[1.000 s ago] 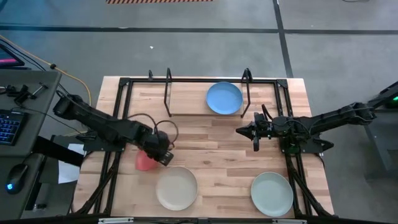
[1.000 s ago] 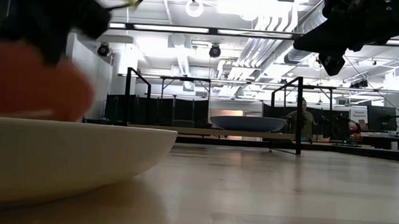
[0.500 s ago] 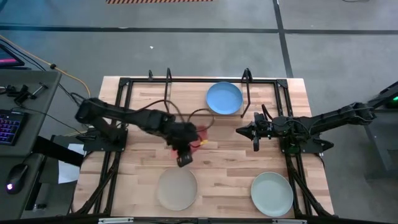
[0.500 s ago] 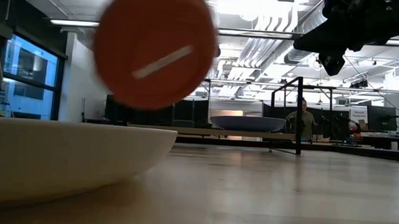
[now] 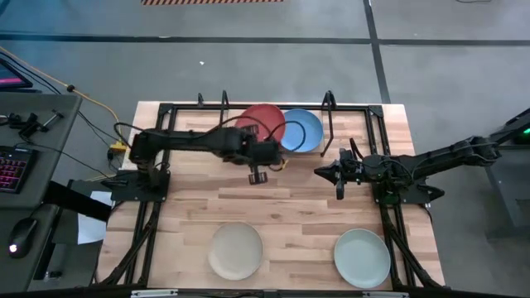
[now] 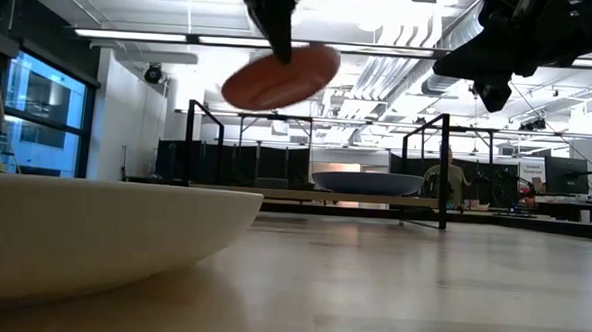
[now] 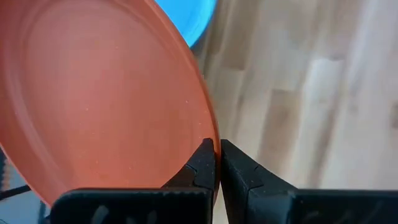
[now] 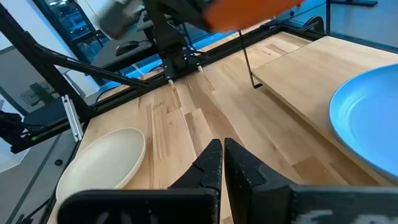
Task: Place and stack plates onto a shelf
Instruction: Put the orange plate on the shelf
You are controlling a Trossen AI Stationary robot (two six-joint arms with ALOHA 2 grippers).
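Observation:
My left gripper [image 5: 265,142] is shut on the red plate [image 5: 261,122], held high over the far side of the table by the shelf [image 5: 224,112]. In the low view the red plate [image 6: 280,77] hangs tilted, close to level, above the black posts [image 6: 444,172]. From above, the red plate overlaps the left edge of the blue plate [image 5: 305,131], which rests flat on the shelf's board. The cream-white plate [image 5: 235,251] and the pale green plate [image 5: 362,257] lie flat near the near edge. My right gripper [image 5: 320,174] hovers shut right of centre, touching nothing. My left gripper pinches the red plate's rim [image 7: 208,134] between its two fingers [image 7: 202,163], one on the inner face and one on the underside. In the low view the fingers [image 6: 278,40] come down onto the rim from above. The plate is lifted clear, tilted a little off level.
The large black frame [image 5: 161,112] edges the table on the left, right and far sides. Bare wood lies between the shelf and the two near plates. A keyboard and mouse sit on a desk left of the table. A person stands far off in the room behind.
My left gripper carried the red plate up from beside the cream-white plate, across the middle of the table, toward the far edge and the shelf. The plate went from steeply tilted, facing the near side, to nearly level over the blue plate's left edge.

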